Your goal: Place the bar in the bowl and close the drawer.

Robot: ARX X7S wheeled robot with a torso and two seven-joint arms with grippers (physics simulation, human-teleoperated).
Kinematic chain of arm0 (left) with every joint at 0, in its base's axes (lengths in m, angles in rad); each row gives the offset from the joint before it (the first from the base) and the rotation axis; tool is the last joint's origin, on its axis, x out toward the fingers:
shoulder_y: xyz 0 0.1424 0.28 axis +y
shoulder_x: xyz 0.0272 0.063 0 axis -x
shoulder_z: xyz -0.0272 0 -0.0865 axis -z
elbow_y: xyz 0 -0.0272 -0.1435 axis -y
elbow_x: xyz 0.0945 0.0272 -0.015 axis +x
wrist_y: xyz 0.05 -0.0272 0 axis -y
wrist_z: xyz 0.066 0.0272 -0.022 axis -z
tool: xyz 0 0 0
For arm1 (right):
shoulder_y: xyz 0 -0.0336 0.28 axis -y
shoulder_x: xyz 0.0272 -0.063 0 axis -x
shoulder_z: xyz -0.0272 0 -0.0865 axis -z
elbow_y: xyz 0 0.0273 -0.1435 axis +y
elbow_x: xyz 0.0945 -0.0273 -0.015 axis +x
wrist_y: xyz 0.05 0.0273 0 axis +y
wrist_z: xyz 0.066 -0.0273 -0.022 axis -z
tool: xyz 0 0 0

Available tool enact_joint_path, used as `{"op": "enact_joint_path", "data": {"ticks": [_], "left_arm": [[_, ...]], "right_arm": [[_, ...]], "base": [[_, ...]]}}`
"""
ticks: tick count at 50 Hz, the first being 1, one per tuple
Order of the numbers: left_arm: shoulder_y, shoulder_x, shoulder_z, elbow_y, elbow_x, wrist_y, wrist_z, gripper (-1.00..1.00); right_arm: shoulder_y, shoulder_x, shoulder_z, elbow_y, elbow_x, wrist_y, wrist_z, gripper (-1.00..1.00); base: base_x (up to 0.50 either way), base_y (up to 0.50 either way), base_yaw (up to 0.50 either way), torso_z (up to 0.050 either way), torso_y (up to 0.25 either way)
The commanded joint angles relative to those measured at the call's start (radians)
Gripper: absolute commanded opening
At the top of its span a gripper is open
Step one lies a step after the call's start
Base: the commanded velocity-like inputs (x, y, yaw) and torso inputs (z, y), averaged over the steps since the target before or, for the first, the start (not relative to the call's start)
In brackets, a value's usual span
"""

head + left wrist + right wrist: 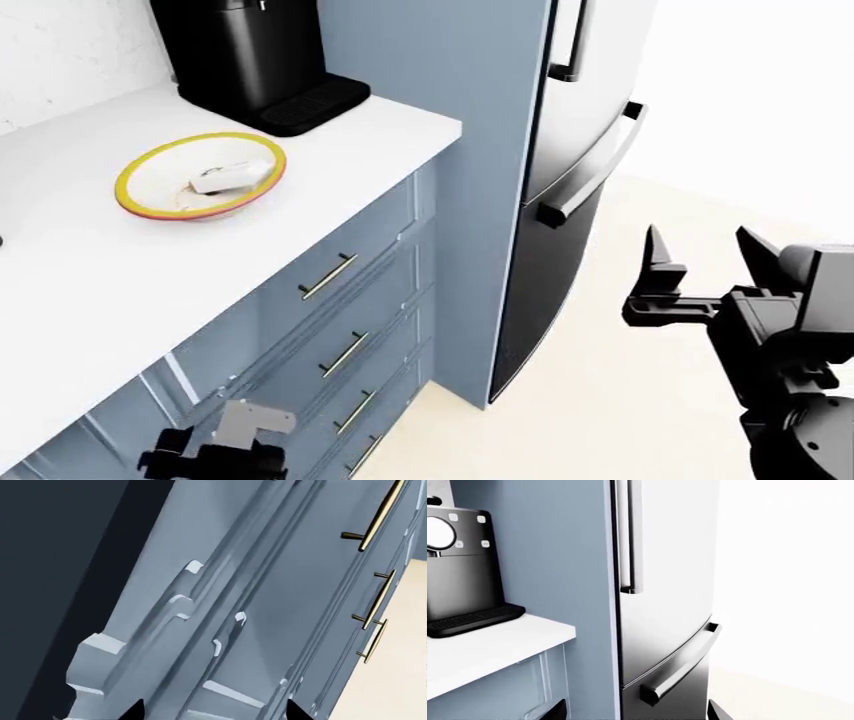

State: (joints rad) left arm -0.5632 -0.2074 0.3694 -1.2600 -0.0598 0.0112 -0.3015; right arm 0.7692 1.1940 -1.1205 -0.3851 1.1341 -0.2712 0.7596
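Nearest the lens in the left wrist view: two black fingertips of the left gripper [215, 711], spread apart and holding nothing, pressed close to pale blue-grey cabinet moulding. Seen from the head, the same gripper low at the counter's near end, right against the drawer fronts [214, 445]. Further along, the drawer [314, 285], topmost of the stack, its brass handle [328, 276] in line with the handles below and its face seemingly flush with the cabinet. Looks shut or all but shut; hard to be certain from this angle.

Right gripper [705, 262] out over open floor, well apart from everything, fingers spread wide and empty, pointed toward the refrigerator [587, 120].

Up on the white counter [80, 270], the bowl [140, 195] with the bar [222, 178] lying inside it, against the far side of the speckled interior. Behind, a black coffee machine [247, 50].

Placing step judged done; closing step at or near its end. Next move, if any gap remains: a last gentle push on the drawer front by the left gripper, then a straight pull-back clear of the handles, without snagging one.
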Motion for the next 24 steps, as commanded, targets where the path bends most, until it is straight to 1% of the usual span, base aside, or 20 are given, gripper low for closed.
{"op": "enact_joint_path", "data": {"ticks": [1,11,19,24], "left_arm": [[0.001,-0.071,-0.216,-0.049,0.037,-0.011,-0.06,1.0],[0.016,-0.08,-0.258,-0.049,0.054,-0.01,-0.083,1.0],[0.023,-0.085,-0.277,-0.049,0.056,0.017,-0.134,1.0],[0.027,-0.086,-0.285,-0.049,0.057,0.022,-0.133,1.0]], "right_arm": [[-0.001,-0.001,0.001,-0.003,0.0,0.008,-0.003,1.0],[-0.021,-0.004,-0.001,0.006,-0.007,-0.013,-0.007,1.0],[-0.029,-0.001,-0.002,0.001,-0.011,-0.015,-0.003,1.0],[-0.026,-0.001,-0.001,-0.002,-0.011,-0.01,-0.002,1.0]], "base": [[0.01,-0.01,0.0,0.0,0.0],[0.01,0.0,0.01,0.0,0.0],[0.0,0.0,0.01,0.0,0.0],[0.0,0.0,0.01,0.0,0.0]]}}
